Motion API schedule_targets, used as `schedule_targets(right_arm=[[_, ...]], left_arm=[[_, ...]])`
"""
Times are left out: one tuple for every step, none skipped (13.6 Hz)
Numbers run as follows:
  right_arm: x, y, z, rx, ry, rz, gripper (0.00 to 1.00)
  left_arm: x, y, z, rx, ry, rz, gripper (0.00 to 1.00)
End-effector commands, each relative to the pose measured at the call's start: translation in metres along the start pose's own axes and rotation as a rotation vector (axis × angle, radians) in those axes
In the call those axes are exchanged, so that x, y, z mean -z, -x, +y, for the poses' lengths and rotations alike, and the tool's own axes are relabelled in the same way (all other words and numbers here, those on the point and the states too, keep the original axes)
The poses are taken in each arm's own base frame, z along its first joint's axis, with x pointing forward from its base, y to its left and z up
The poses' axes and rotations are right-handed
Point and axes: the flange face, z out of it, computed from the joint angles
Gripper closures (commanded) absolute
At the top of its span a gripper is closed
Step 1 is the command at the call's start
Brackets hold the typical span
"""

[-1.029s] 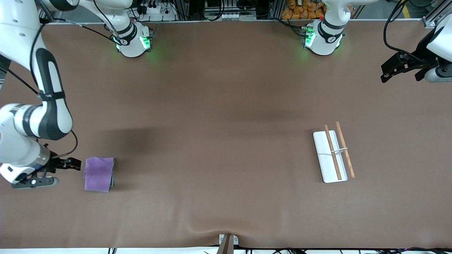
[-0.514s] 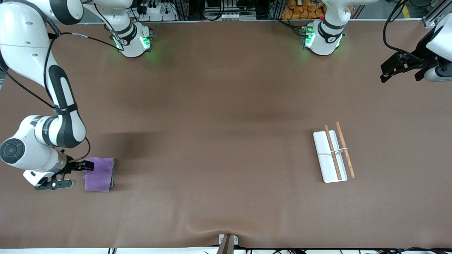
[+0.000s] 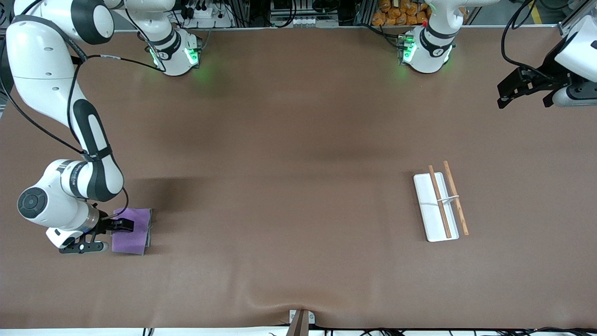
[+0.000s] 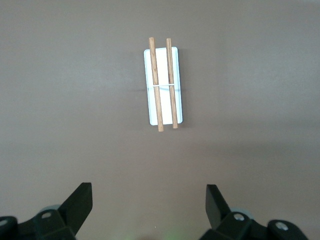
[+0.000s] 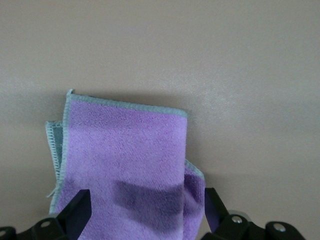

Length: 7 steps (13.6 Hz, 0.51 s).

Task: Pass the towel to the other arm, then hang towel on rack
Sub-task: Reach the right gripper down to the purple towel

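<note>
since the earlier frame the right gripper has come down toward the towel, so its jaws, once clear of the cloth, now reach over the edge nearest the right arm's end. they stand wide and hold nothing: in the right wrist view one finger sits over one side of the purple cloth and the other just past its opposite folded side, so the towel lies straight ahead of the jaws and partly between them. what the coming grasp seems to turn on is this alignment: the cloth's width fits the gap only barely, and the jaws likely need to drop and pinch a fold rather than span it.

the towel lies folded flat near the right arm's end of the tabletop, a grey edge showing along the side toward the middle. the rack lies well apart from it, toward the left arm's end, its two wooden rods running lengthwise over the white tray. the right arm is far nearer to the towel.

the left gripper waits high above the tabletop's edge at its own end, jaws wide and empty; its wrist view looks down on the rack.

the towel's end nearest the right gripper is cut off in the wrist view, and whether the fingertips touch the cloth cannot be told.
</note>
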Motion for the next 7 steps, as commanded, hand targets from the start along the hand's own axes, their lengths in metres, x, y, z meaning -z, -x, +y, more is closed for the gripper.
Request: schedule_targets(right_arm=[[-0.0021,-0.0039,0.0030,-0.019,-0.025,0.005,0.41],[-0.0022,-0.0038,0.0030,-0.019,-0.026,0.004,0.95],[-0.0023,-0.0036,0.0029,-0.021,-0.026,0.002,1.00],[-0.0023,-0.0036,0.0029,-0.022,-0.027,0.002,1.00],[-0.0031,-0.0030,0.0028,-0.022,-0.028,0.000,1.00],[-0.0031,-0.0030,0.0028,-0.022,-0.028,-0.001,1.00],[-0.0031,-0.0030,0.0028,-0.021,-0.027,-0.001,1.00]], left_arm=[[0.0057,0.0016,-0.0013,-0.011,0.012,0.013,0.00],[0.0055,0.0017,-0.0021,-0.010,0.011,0.011,0.00],[0.0063,0.0028,-0.0022,-0.009,0.011,0.011,0.00],[0.0062,0.0030,-0.0020,-0.010,0.012,0.010,0.00],[0.0060,0.0032,-0.0021,-0.010,0.012,0.008,0.00],[0.0059,0.0033,-0.0021,-0.010,0.012,0.007,0.00],[0.0059,0.0033,-0.0021,-0.010,0.012,0.007,0.00]])
